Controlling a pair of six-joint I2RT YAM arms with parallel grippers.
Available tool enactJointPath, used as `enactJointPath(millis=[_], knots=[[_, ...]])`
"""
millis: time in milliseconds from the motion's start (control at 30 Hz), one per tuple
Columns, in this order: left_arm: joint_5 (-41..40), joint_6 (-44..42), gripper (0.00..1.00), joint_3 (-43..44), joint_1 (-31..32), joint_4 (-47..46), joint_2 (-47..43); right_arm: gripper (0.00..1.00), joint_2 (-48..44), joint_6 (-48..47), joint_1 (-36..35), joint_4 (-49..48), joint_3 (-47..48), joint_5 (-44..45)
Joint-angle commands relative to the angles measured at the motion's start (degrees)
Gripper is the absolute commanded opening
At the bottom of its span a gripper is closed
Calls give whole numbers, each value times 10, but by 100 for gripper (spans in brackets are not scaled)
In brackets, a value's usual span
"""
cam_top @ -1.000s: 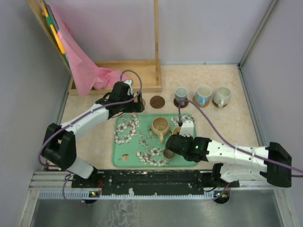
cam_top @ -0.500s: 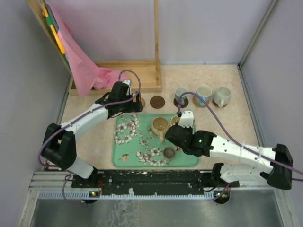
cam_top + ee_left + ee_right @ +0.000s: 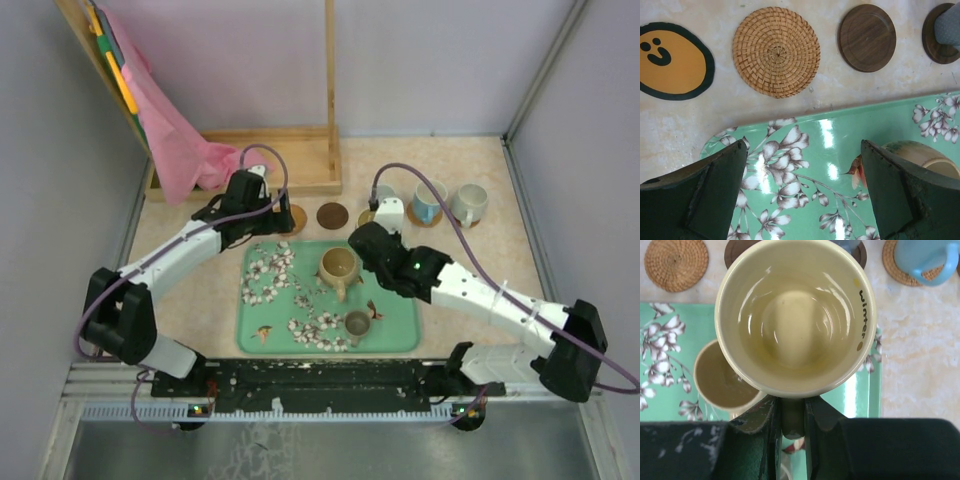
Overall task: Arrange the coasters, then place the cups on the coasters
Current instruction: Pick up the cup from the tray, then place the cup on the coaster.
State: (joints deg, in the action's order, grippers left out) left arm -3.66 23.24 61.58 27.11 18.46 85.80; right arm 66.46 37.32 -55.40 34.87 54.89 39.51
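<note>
1. Glazed yellow cup point(image 3: 795, 315), rigid, slippery, breakable; pinched at its handle by closed right fingers point(image 3: 760, 437), hanging over far edge of green tray point(image 3: 670, 395)
2. Left fingers point(image 3: 705, 195) spread wide, empty, above tray
3. Shown by left wrist view alone: smiley coaster point(image 3: 671, 60) beside woven coaster point(image 3: 776, 51); top view mostly hides cup beneath right wrist

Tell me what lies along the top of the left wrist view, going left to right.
From the left: yellow smiley coaster, woven rattan coaster, bare dark wooden coaster, dark coaster bearing a grey cup.
</note>
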Motion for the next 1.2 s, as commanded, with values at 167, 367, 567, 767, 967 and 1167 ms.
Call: enactJointPath(millis=[167, 367, 567, 767, 967, 1167], knots=[[-7, 8, 100, -26, -12, 8, -36, 0, 103, -99, 69, -175, 109, -38], [1, 13, 100, -37, -15, 8, -45, 0, 183, -115, 97, -229, 150, -73], [4, 19, 100, -38, -15, 6, -42, 0, 254, -116, 110, -254, 186, -89], [7, 23, 100, -40, -16, 7, -40, 0, 308, -105, 123, -280, 199, -101], [3, 19, 100, -39, -17, 8, -40, 0, 337, -101, 127, -303, 200, -100], [3, 19, 100, -41, -18, 11, -41, 0, 358, -98, 129, -318, 209, -97]])
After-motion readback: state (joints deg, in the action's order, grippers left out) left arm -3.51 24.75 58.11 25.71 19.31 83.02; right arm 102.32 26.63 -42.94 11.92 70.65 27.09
